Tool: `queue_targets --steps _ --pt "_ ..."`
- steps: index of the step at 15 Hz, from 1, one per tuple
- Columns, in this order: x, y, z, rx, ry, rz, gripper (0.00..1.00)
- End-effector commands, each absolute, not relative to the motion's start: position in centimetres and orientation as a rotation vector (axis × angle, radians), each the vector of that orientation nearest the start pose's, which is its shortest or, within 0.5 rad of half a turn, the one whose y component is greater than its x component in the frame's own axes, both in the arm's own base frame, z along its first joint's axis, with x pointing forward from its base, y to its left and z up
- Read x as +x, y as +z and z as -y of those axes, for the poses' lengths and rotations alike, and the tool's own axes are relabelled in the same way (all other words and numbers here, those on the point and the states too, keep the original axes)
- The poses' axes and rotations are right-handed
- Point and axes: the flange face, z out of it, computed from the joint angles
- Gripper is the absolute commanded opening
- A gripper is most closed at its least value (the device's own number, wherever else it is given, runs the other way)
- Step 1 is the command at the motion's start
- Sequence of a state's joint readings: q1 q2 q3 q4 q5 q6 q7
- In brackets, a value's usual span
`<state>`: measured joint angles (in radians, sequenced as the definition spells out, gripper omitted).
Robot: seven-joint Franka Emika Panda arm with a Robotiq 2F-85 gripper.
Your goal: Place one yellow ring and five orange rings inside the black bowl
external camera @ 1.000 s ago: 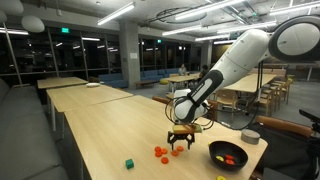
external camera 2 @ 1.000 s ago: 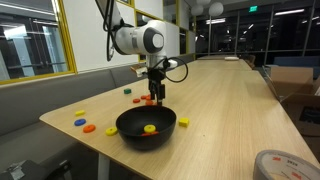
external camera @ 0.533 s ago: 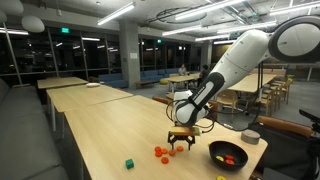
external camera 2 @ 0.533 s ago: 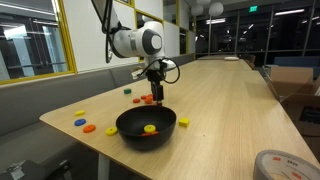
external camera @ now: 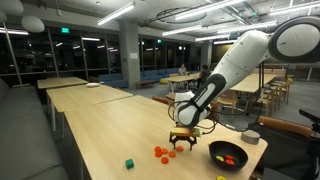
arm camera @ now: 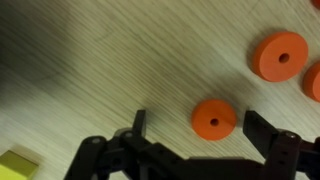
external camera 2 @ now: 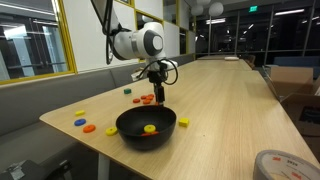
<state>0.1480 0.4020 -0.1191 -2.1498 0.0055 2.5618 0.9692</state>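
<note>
- While the job is under way, only part of it looks done: the black bowl (external camera 2: pixel 140 141) sits near the edge of a long wooden table (external camera 2: pixel 230 100), and the yellow ring (external camera 2: pixel 150 128) already lies inside it, near the middle.
- In an exterior view, a small reddish-orange spot (external camera: pixel 233 160) shows inside the bowl next to the yellow one. It may be one orange ring, but it is too small to be sure.
- The robot's gripper (external camera: pixel 181 140) hangs low over the table, near the bowl but not above it, over a small cluster of orange rings (external camera: pixel 160 153).
- Seen from the wrist, the gripper's fingers are spread apart and clamp nothing. One orange ring (arm camera: pixel 214 119) lies flat on the wood between them, touching neither finger.
- A second loose orange ring (arm camera: pixel 279 57) and the edge of a third also lie on the table, outside the bowl.
- As I judge it, at least four of the orange rings are not yet in the bowl. The step in hand is to grasp the one between the fingers.
- A green cube (external camera: pixel 128 163) lies farther from the bowl than the ring cluster, and a grey roll of tape stands just beside the bowl.
</note>
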Motion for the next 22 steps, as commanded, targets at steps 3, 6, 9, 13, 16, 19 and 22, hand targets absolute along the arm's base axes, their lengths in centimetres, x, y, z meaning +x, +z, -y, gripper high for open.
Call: queue_targets --steps 3,6,9,13,16,19,22 --pt "57.0 22.3 -2.1 -2.821 -0.090 -1.401 1.00" --pt "57.1 22.6 -2.5 -2.814 -0.106 -1.371 1.00" --pt "57.2 22.7 -2.8 -2.813 -0.112 -1.354 1.00" --pt "57.3 22.7 -2.9 -2.823 -0.108 -1.329 0.75" --pt "57.3 22.7 -2.9 -2.831 -0.108 -1.311 0.49" --pt "57.3 23.1 -2.8 -2.834 -0.116 -1.295 0.27" --pt "56.8 24.1 -2.4 -2.881 -0.092 -1.202 0.17"
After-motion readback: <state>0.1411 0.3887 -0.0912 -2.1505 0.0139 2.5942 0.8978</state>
